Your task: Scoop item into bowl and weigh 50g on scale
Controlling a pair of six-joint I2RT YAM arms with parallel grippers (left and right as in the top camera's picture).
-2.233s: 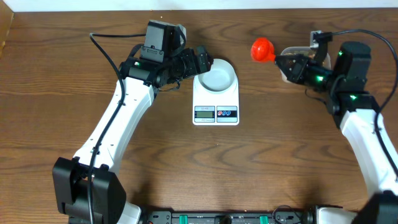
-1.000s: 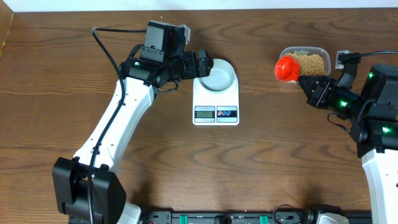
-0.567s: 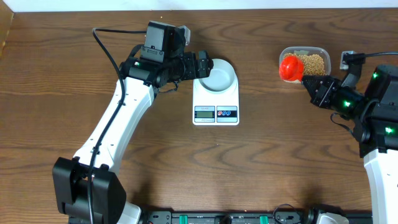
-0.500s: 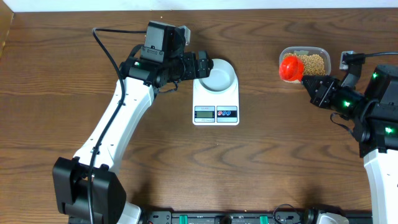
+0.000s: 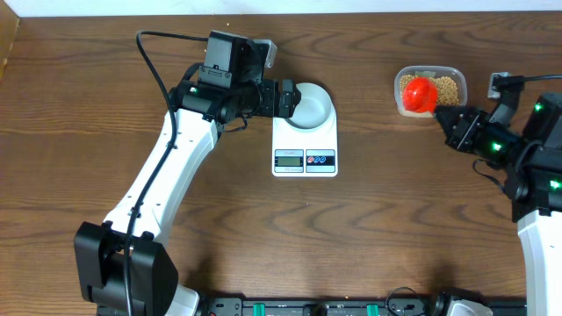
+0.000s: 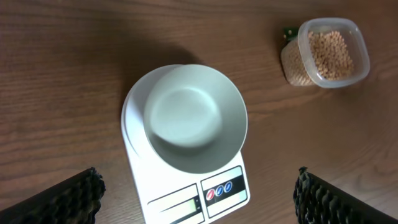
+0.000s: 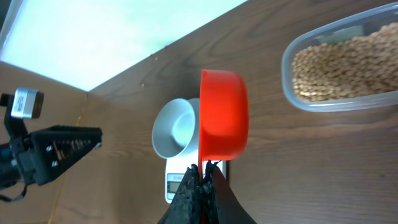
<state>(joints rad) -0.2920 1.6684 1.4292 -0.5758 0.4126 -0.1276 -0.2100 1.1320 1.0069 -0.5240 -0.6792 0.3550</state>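
One view, right wrist, shows the right gripper (image 7: 204, 168) clamping the scoop (image 7: 224, 115).

I see white shell links on left arm (image 5: 162, 171) and right arm (image 5: 537, 250), black joint housings, green LEDs (image 5: 492, 146) lit, black cable (image 5: 146, 58) trailing; left finger pads (image 6: 65, 198) black, ribbed

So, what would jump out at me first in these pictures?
The bright red scoop, gripped in the right hand, sits over a clear tub of tan beans at the right of the table. Mid-table, an empty pale bowl sits on the white scale, with the left hand open beside it.
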